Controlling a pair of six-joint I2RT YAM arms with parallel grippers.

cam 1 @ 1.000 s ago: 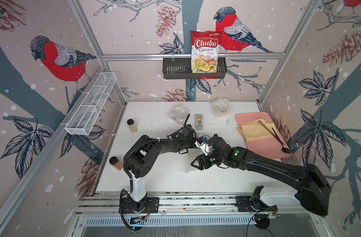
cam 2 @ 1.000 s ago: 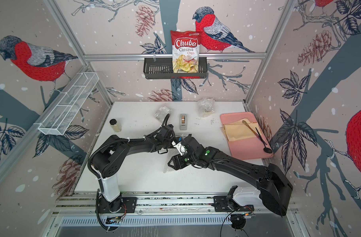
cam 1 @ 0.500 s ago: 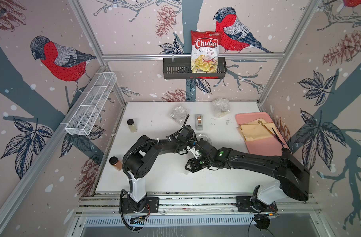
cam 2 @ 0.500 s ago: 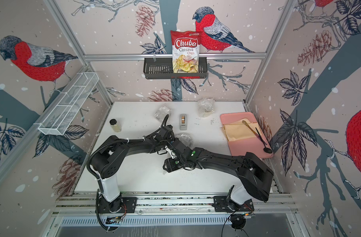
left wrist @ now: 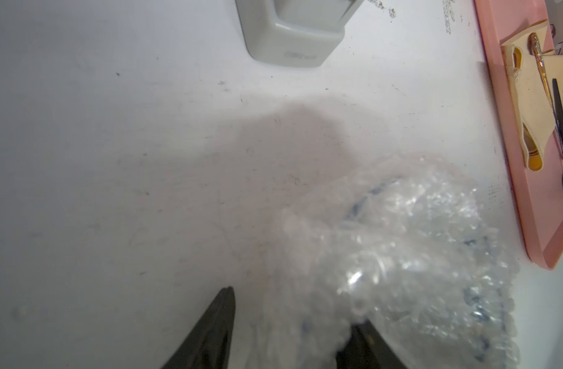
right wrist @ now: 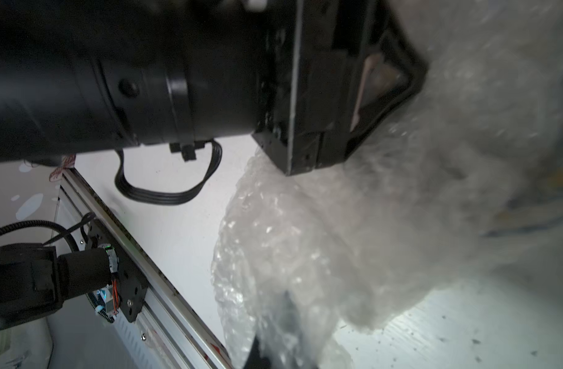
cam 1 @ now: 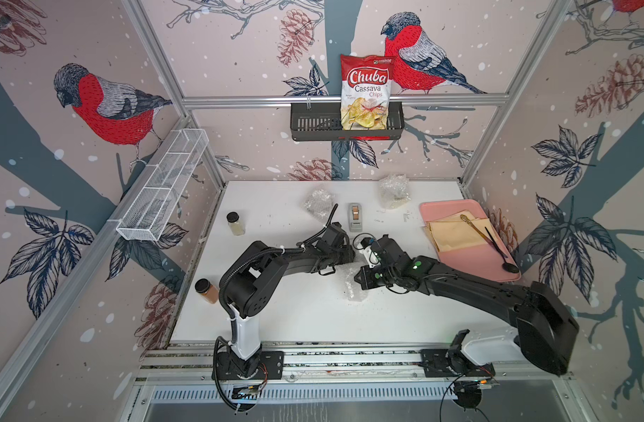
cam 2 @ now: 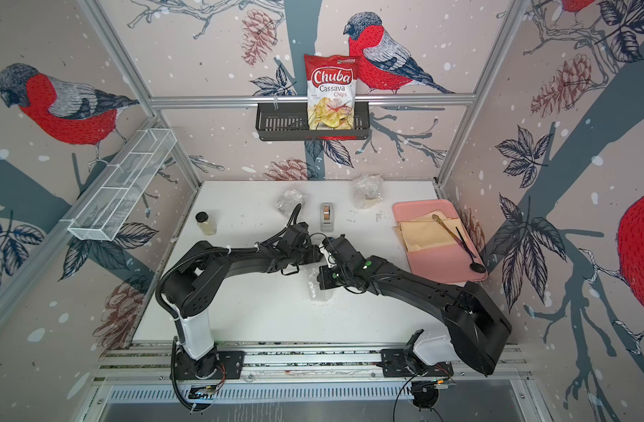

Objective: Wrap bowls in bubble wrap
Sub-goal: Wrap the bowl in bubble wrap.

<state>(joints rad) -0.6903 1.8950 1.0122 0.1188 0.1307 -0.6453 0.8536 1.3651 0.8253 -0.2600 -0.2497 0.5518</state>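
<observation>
At the table's (cam 1: 295, 321) centre, both arms' ends sat close together over a loose wrap (cam 1: 352, 288) that lay on the white top, seen in both top views. The left gripper (left wrist: 293, 310) was on the wrap's left side. In its wrist view the two black fingers (left wrist: 210, 332) stood part-way apart with plastic filling only part of the gap from the right one, so it was not yet clamped on the sheet. Through the clear bubbles past those fingers a bowl (left wrist: 433, 255) showed only as blurred blue marks, wholly covered. The right wrist view gave a hint of yellow and blue in the same bundle.

The right gripper (right wrist: 285, 319) sat just beside the left one, nearer the front edge and low on the wrap. Its jaws were closed, the tips dark behind the plastic. Whether a fold was pinched between them could not be told.

Near the back wall lay one bundle (cam 1: 318, 200) of bubble wrap left of a tape dispenser (cam 1: 355, 216), and a second bundle (cam 1: 393, 190) right of it. Their contents could not be made out. A pink tray (cam 1: 470, 265) at the right edge held tan paper (cam 1: 454, 234), with a gold spoon (cam 1: 472, 223) and a black spoon (cam 1: 499, 252) on top. Two jars (cam 1: 235, 223) stood near the left edge, well apart.
</observation>
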